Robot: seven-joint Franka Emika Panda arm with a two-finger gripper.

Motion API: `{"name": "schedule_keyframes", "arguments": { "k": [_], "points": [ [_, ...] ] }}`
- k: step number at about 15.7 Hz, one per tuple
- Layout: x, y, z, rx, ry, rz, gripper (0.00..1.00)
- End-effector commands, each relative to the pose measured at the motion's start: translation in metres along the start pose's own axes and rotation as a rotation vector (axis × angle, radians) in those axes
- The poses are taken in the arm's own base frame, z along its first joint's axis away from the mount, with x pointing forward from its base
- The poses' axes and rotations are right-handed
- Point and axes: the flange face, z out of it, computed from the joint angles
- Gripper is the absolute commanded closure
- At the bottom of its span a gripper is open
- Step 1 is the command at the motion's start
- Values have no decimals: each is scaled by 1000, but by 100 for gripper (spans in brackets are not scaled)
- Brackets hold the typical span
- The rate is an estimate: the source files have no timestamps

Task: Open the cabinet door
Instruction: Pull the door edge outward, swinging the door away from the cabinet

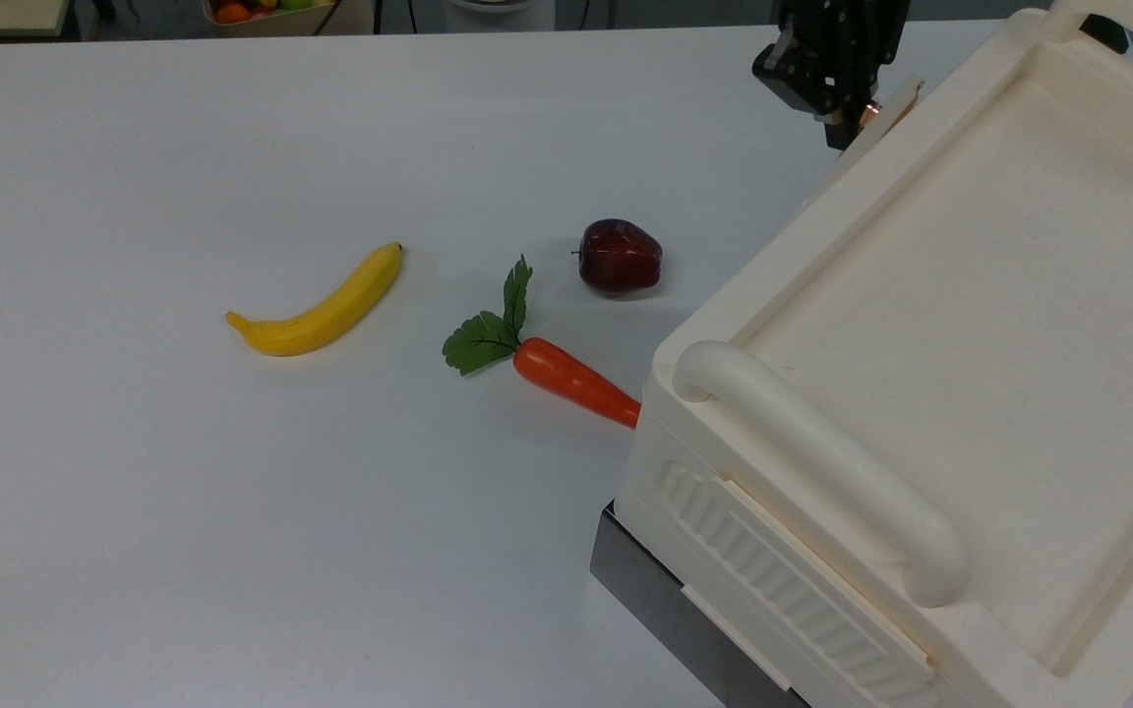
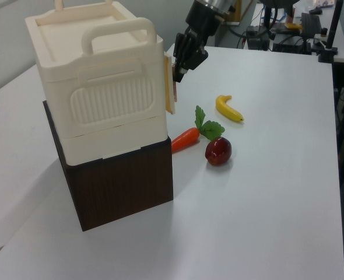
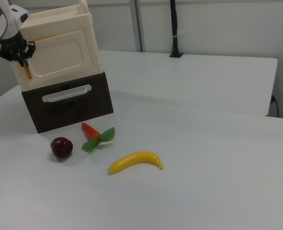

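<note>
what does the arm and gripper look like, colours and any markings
The gripper is black, boxy and angular, with dark fingers. In the top view white lettering runs along its upper edge, cut off by the frame. In the left view a silver metallic ring sits above the black part. In the right view the arm has rounded white casing with a dark grey band.
</note>
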Motion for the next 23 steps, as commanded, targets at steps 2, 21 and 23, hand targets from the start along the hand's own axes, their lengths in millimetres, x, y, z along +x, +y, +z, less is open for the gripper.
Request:
{"name": "schedule_keyframes", "arguments": {
  "k": [2,21,23],
  "points": [
    [-30,9,-14,53,-148,57,54],
    [22,-33,-78,4,84,66,0],
    [25,-37,-70,9,93,71,0]
  ]
}}
